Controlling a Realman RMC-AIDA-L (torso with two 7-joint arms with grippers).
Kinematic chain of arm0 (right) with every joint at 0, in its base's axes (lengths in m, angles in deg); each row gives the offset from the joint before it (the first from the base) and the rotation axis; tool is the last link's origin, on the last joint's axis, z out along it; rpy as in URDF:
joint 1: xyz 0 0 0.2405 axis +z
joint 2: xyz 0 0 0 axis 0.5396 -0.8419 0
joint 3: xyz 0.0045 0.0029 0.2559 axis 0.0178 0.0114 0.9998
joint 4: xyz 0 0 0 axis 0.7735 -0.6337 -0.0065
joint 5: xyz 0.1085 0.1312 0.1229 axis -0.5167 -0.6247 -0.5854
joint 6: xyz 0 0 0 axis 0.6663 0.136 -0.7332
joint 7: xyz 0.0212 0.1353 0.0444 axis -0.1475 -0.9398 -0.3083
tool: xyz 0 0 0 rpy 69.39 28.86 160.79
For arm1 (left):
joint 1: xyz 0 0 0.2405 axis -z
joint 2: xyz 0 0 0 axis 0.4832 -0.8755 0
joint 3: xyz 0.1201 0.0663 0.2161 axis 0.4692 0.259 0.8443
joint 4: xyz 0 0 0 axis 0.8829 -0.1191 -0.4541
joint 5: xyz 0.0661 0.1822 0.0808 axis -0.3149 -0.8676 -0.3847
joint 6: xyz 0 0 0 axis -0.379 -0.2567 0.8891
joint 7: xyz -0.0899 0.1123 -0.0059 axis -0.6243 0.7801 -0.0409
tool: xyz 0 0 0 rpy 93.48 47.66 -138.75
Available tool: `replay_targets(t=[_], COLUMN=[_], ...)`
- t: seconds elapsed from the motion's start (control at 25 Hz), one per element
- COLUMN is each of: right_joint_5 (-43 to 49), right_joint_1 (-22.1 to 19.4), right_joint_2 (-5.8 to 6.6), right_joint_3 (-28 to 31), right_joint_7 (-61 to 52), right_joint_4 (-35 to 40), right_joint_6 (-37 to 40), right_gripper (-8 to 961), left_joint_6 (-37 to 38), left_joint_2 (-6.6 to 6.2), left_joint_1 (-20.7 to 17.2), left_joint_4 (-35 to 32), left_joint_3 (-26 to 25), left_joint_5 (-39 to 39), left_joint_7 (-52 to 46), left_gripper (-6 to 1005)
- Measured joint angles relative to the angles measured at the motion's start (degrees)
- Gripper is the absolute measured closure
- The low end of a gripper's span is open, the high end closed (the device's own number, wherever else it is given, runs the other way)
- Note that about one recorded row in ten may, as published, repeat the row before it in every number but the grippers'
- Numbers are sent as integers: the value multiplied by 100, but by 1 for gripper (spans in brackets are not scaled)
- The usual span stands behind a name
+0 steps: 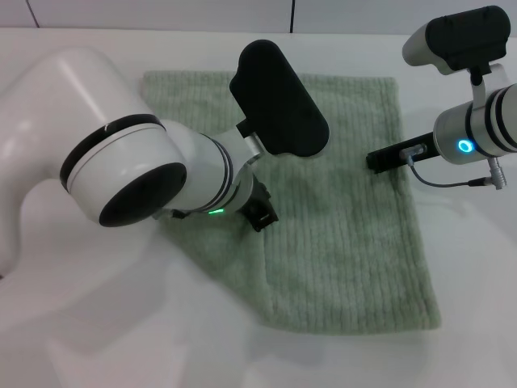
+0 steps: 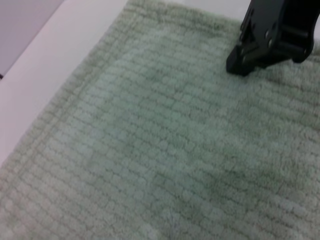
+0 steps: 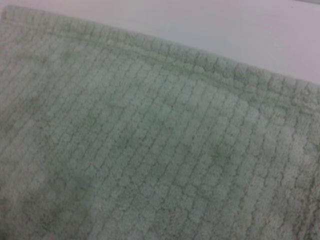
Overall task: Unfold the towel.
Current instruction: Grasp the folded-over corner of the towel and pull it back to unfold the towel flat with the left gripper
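Two grippers sit over the towel (image 1: 347,202): our left gripper (image 1: 260,214) low at its middle-left, our right gripper (image 1: 380,158) at the right edge, also visible in the left wrist view (image 2: 240,62). We cannot tell if either is clenched or released. Towel lies on the white counter (image 1: 121,323), mostly flat, with a faint crease line near the left gripper. To do this well, we judge: pinch only the top layer at the hem, lift low, pull outward evenly, avoid dragging the whole cloth

glossy white arms (image 1: 97,153), black joints, green and blue lights.
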Motion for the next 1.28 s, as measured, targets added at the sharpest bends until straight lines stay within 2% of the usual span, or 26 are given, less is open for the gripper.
replay_targets(t=[0.68,0.76,0.88,1.0,1.28], right_joint_5=[0,0,0,0,4], right_joint_1=[-19,-26,-28,-32,-40], right_joint_2=[7,9,9,9,9], right_joint_3=[29,41,44,48,50], right_joint_7=[0,0,0,0,0], right_joint_4=[-5,-4,-2,-2,-7], right_joint_6=[11,11,14,16,15], right_gripper=[955,955,955,955,955], left_joint_6=[-677,-1001,-1074,-1588,-1946], left_joint_2=[-42,-52,-54,-54,-67], left_joint_1=[-178,-298,-325,-498,-655], left_joint_4=[1004,1361,1419,1727,1905], left_joint_3=[-118,-231,-263,-461,-648], left_joint_5=[-8,-15,-16,-18,-17], left_joint_7=[225,318,348,587,739], left_gripper=[954,954,954,954,956])
